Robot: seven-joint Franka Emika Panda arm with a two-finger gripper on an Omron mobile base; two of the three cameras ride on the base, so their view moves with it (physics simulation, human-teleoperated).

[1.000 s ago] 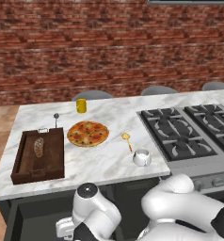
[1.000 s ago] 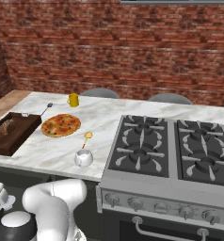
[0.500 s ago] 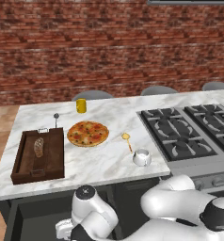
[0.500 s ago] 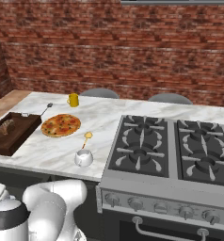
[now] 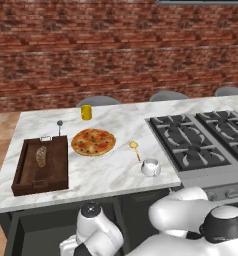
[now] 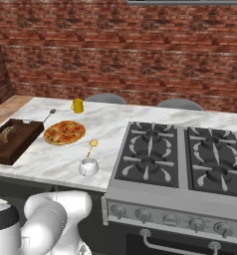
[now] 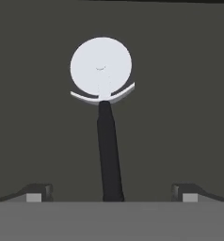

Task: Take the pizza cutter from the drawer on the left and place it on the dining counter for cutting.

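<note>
I hold the tool (image 7: 112, 193) wide open, still above the pizza cutter (image 7: 106, 117) on the drawer (image 7: 34, 103) floor, coming down to pinch its handle.

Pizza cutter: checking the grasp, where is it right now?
In the hand view, the pizza cutter lies on the dark drawer floor, handle centred between the open claw tips, wheel pointing away.
</note>
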